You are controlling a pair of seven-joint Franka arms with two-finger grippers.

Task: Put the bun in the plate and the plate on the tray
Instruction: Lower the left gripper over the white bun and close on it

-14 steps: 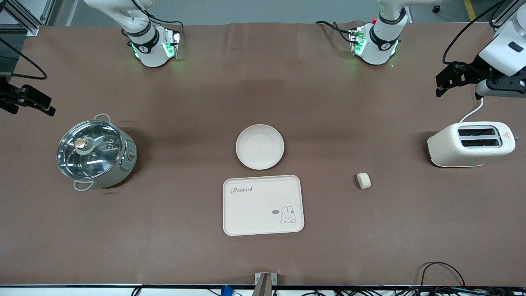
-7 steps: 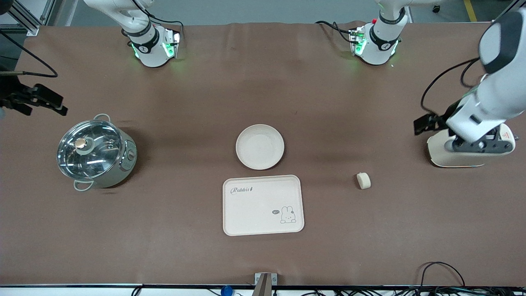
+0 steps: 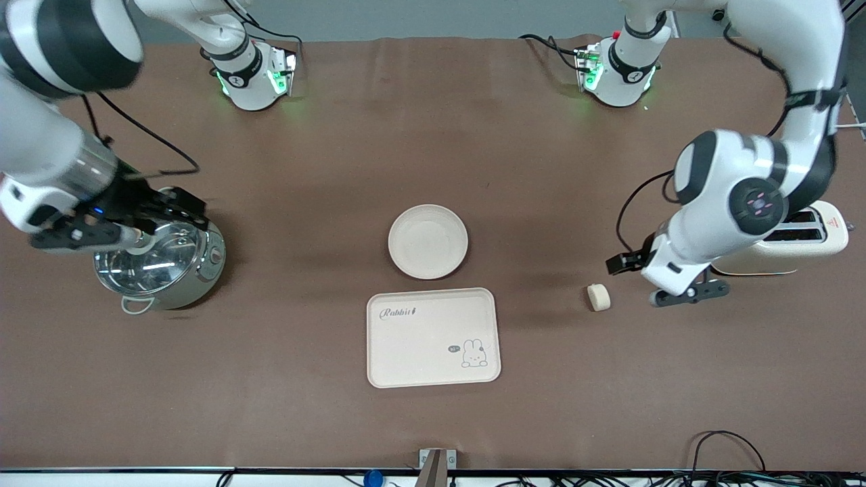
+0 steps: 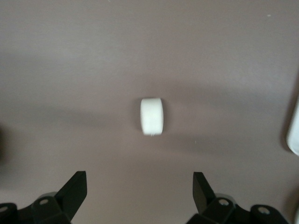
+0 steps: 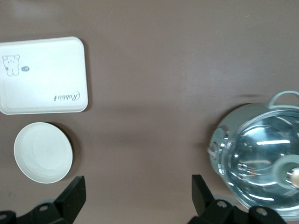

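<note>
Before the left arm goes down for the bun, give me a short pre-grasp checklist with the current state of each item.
1. Left end effector open: ok, fingers spread wide in its wrist view.
2. Small pale cream bun free on the brown table: ok, nothing touches it.
3. Left end effector centred over bun: not ok, it hangs beside the bun toward the white toaster.
4. Round cream-white plate bare: ok.
5. Cream rectangular "Rabbit" tray bare: ok.
6. Right end effector out of the way: ok, open above the steel pot with glass lid.
</note>
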